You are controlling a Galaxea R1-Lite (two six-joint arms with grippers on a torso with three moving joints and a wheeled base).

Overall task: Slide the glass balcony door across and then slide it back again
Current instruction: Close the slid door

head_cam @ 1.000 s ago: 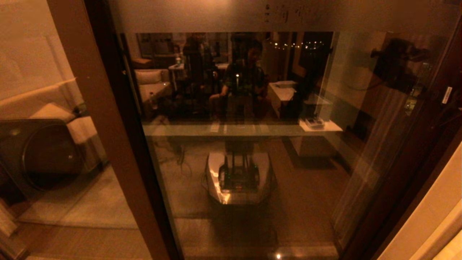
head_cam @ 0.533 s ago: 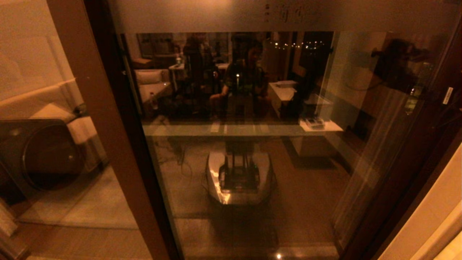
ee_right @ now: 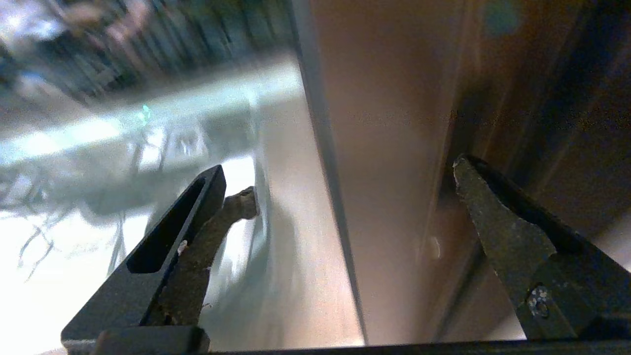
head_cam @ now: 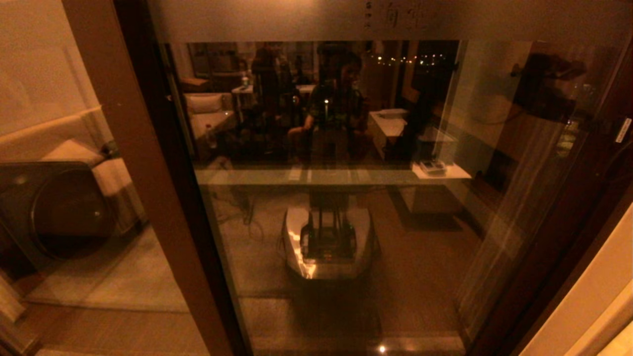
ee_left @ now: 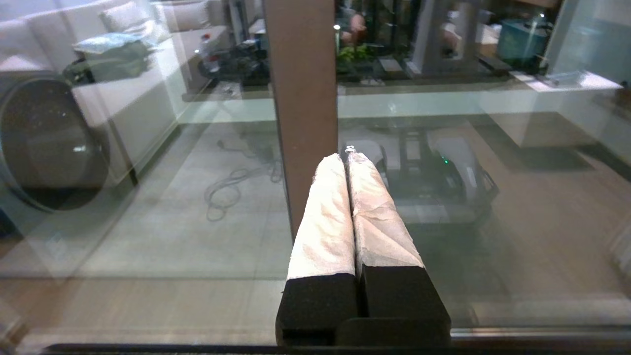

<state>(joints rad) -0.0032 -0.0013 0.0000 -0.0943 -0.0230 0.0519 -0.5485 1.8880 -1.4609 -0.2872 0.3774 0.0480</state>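
Observation:
The glass balcony door (head_cam: 346,306) fills the head view, with a frosted top band and Chinese characters (head_cam: 398,16). A brown stile (head_cam: 143,188) runs down its left side and a dark stile (head_cam: 559,237) down its right. My right gripper (ee_right: 353,180) is open, its two fingers standing on either side of a brown stile (ee_right: 389,148), one fingertip (ee_right: 244,202) against the glass side. My left gripper (ee_left: 345,158) is shut, its white-wrapped fingers pressed together with nothing between them, the tips close to a brown stile (ee_left: 300,98). No handle slot shows clearly.
A round washing-machine door (head_cam: 64,212) stands behind the left pane. The glass reflects my own base (head_cam: 326,242) and a lit room. A cream wall (head_cam: 593,306) borders the door on the right. A cable (ee_left: 231,187) lies on the floor reflected in the glass.
The white label on the right stile has shifted a little to the right, and the characters and reflections have shifted slightly up and right. The left stile looks unmoved.

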